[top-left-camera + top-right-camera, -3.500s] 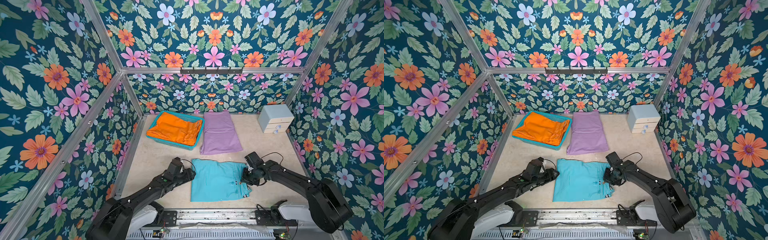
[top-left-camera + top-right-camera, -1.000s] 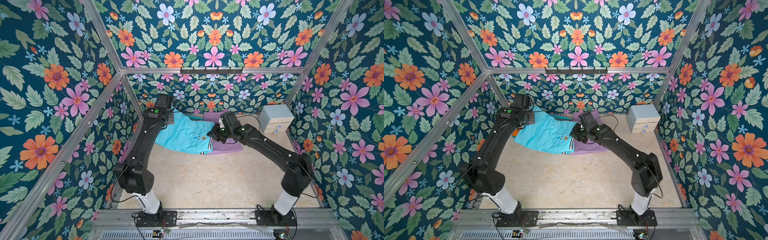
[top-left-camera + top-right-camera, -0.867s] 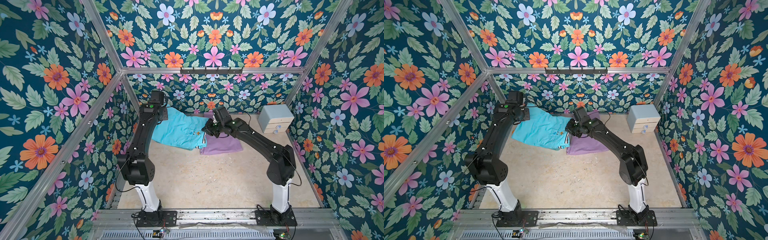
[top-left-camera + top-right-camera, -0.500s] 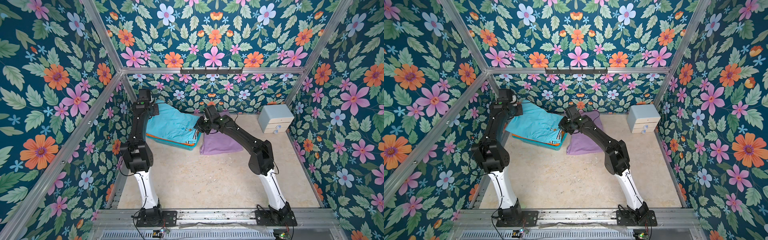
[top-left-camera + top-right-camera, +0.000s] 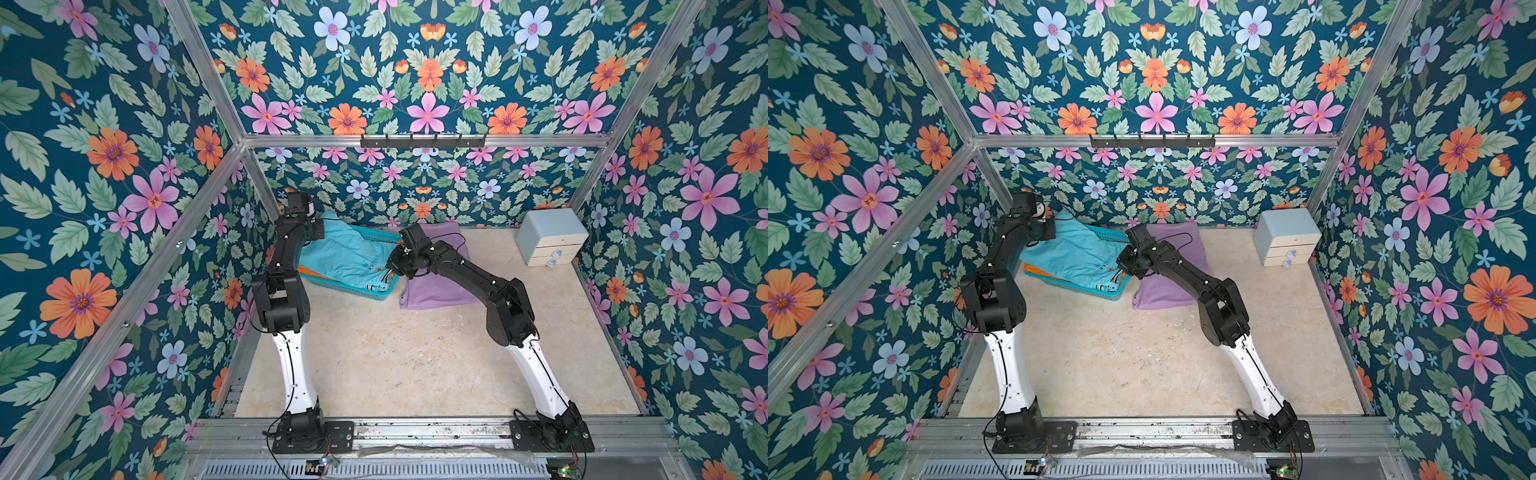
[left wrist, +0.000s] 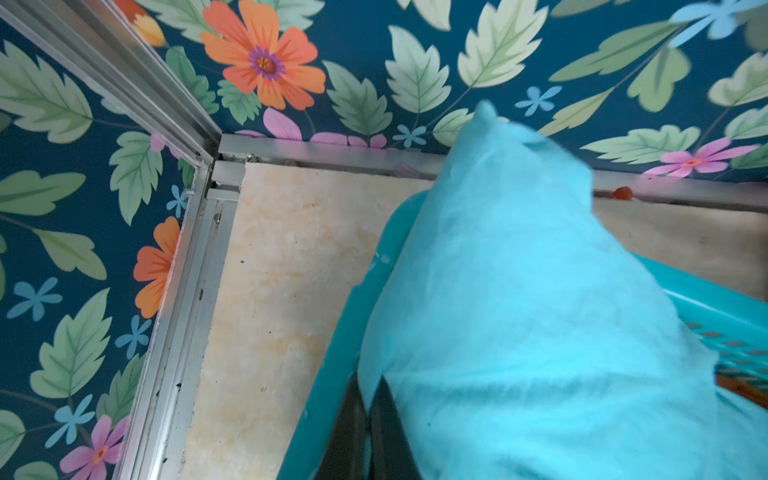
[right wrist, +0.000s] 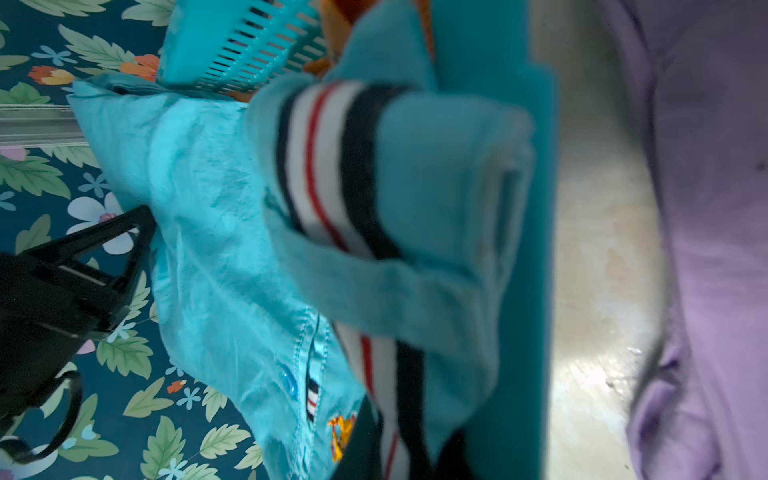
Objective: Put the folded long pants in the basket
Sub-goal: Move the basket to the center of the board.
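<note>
**Clerk:** Item one, your left pincer?

**Arm:** My left gripper: closed, pinching a corner of the turquoise trousers, above the basket rim at its wall-side end.

**Clerk:** Item two?

**Arm:** My right gripper: closed too, clamped on the same turquoise trousers at their striped waistband, over the basket's opposite end.

**Clerk:** The trousers themselves?

**Arm:** One pair, turquoise, folded. They are held between my two grippers and spread across the basket's open top. One corner pokes up past the basket's far rim, and the waistband edge lies along its right-hand rim.

**Clerk:** Contents beneath?

**Arm:** One pair of orange trousers, folded, inside the basket under the turquoise pair. Only parts show, at the basket's near corner on my left side and at the far part of its right-hand end.

**Clerk:** Outside the basket?

**Arm:** One pair of lilac trousers, folded flat on the beige floor, just beside the basket on my right gripper's side. The right wrist view shows bare floor between them. There is also one pale grey-blue drawer box, well apart from the basket, beyond the lilac pair.
</note>
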{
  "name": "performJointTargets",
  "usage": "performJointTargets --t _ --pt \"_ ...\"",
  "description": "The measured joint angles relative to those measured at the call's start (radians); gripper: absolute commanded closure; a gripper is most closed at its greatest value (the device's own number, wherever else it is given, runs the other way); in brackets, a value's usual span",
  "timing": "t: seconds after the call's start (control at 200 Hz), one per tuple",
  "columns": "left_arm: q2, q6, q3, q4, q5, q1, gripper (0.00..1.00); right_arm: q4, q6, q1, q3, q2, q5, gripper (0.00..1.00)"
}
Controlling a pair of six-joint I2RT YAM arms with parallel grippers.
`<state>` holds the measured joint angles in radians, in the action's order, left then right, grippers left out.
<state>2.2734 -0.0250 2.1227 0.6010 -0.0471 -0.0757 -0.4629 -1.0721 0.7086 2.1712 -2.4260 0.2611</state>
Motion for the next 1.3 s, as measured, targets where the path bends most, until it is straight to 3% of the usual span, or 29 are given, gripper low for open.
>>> performJointTargets --t 0.295,0.59,0.781,0.956,1.301 --pt "-0.199 0.023 -0.337 -0.092 0.042 -0.003 1.0 0.233 0.078 -0.024 -0.386 0.198 0.053 1.0" --pt "-0.632 0.175 -0.854 -0.024 -0.009 -0.005 1.0 0.056 0.339 -0.042 -0.611 0.411 0.146 1.0" --pt "-0.811 0.263 -1.053 -0.078 -0.1 -0.009 1.0 0.027 0.401 -0.042 -0.715 0.517 0.153 1.0" --pt "-0.909 0.319 -1.055 -0.007 -0.158 -0.01 1.0 -0.002 0.411 -0.042 -0.721 0.577 0.141 1.0" --pt "-0.89 0.364 -0.984 0.077 -0.158 -0.012 1.0 -0.063 0.41 -0.018 -0.594 0.542 0.078 1.0"
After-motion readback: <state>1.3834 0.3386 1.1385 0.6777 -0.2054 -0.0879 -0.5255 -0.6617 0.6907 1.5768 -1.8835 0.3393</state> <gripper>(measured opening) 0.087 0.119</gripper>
